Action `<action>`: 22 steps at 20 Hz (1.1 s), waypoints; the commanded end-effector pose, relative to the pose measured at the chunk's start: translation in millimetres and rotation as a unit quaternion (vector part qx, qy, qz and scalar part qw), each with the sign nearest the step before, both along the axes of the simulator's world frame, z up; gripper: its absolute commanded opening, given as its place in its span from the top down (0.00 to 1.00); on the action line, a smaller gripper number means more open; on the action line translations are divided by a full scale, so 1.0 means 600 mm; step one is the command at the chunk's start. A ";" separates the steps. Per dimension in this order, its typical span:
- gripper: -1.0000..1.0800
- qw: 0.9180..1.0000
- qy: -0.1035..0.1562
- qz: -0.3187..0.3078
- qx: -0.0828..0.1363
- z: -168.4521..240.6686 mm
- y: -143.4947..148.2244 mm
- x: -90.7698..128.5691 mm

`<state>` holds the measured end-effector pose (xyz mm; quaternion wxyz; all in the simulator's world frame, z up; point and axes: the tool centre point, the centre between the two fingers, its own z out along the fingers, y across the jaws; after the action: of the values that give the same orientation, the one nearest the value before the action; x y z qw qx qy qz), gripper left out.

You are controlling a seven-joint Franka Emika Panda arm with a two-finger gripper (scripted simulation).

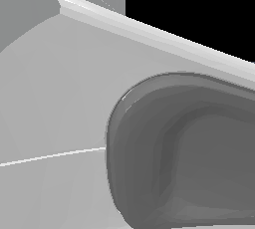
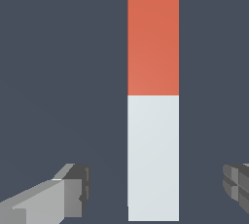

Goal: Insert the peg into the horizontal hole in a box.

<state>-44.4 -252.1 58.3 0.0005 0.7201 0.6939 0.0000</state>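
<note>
Peg point(image 2: 153, 96): lies flat on a dark slate-grey surface point(image 2: 58, 72) in the wrist view. It appears as a long straight bar with parallel edges.
Peg colouring: one length is orange-red and the other is white to light grey. The two colours meet at a sharp straight line across the bar, roughly halfway along the visible part.
Peg extent: the orange-red end runs out of the wrist picture, so its full length cannot be told. The white end finishes squarely inside the picture.
Gripper point(image 2: 158, 189): the jaws stand wide apart, one on each side of the white section of the peg.
Fingers point(image 2: 73, 191): one grey finger shows clearly with its darker pad facing the peg. The opposite finger is cut by the picture edge and only its tip shows.
Contact: neither finger touches the peg. Dark surface shows between each finger and the bar, with a wider gap on the side of the cropped finger.
Height of fingers over the peg: cannot be told from the wrist view.
Exterior view: filled by a light grey robot housing point(image 1: 55, 98) with a darker grey rounded recess. A black background shows in one upper corner.
Box and hole: not visible in either view.
</note>
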 end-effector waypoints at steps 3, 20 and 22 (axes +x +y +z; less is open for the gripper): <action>0.04 1.000 0.000 0.000 0.000 -0.036 0.000 -0.001; 1.00 1.000 0.000 0.001 0.000 -0.067 -0.002 0.001; 1.00 1.000 0.000 0.001 0.000 -0.067 -0.001 0.001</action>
<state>-43.7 -252.8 18.3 -0.0002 0.7197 0.6943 0.0001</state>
